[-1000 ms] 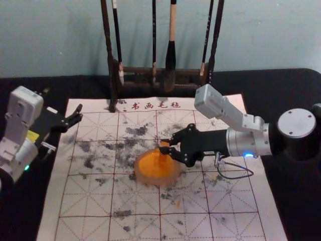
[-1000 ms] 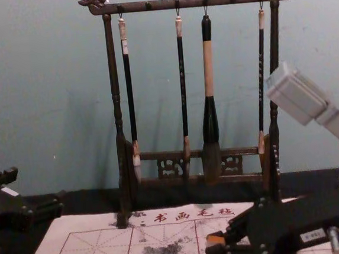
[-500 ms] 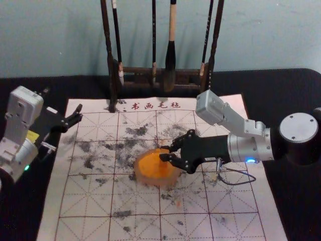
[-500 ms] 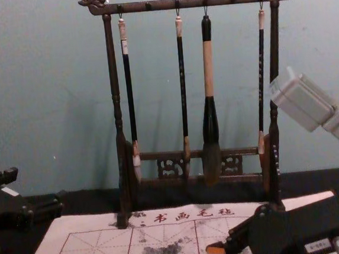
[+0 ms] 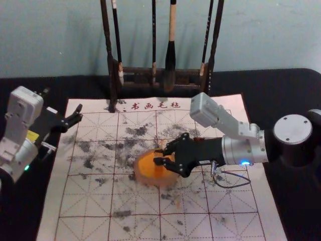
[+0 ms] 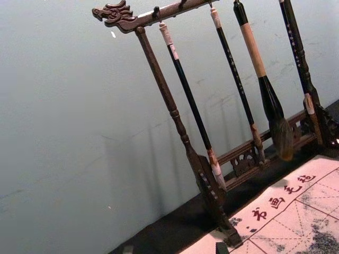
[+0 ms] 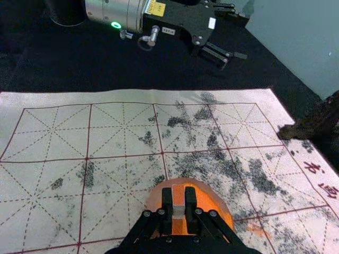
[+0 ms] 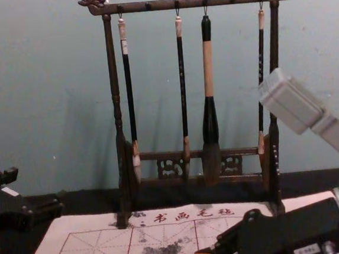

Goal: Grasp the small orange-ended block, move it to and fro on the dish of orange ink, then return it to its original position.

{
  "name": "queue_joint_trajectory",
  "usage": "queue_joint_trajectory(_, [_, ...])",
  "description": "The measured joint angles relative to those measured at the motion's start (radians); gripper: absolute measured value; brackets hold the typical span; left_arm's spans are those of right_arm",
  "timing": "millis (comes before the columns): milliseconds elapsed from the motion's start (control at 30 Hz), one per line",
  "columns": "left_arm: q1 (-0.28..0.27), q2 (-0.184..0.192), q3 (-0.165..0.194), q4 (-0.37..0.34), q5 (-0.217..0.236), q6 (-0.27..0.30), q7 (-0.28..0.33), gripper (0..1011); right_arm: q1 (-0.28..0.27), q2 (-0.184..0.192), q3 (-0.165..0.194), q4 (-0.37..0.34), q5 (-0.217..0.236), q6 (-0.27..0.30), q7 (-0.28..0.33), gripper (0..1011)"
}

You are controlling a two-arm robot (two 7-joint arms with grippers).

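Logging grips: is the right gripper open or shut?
The right gripper is shut on the block; the right wrist view shows it pinched between the fingers.

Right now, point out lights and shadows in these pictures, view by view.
Head view: a blue light glows behind the right gripper, which is over the dish; a green one glows on the parked left arm. Chest view: soft shadows on the wall near the brushes. Left wrist view: slanting shadows.
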Motion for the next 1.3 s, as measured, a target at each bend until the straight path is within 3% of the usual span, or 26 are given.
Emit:
queue_joint_trajectory(800, [0.0, 0.0, 0.0, 0.0, 0.0, 0.0, 0.0, 1001, 0.036, -0.054, -0.01, 0.054, -0.003, -0.002, -0.023, 124])
queue_joint_trajectory(1300, [0.0, 0.0, 0.0, 0.0, 0.0, 0.0, 0.0, 1001, 0.042, -0.049, 0.003, 0.071, -0.015, -0.008, -0.034, 124])
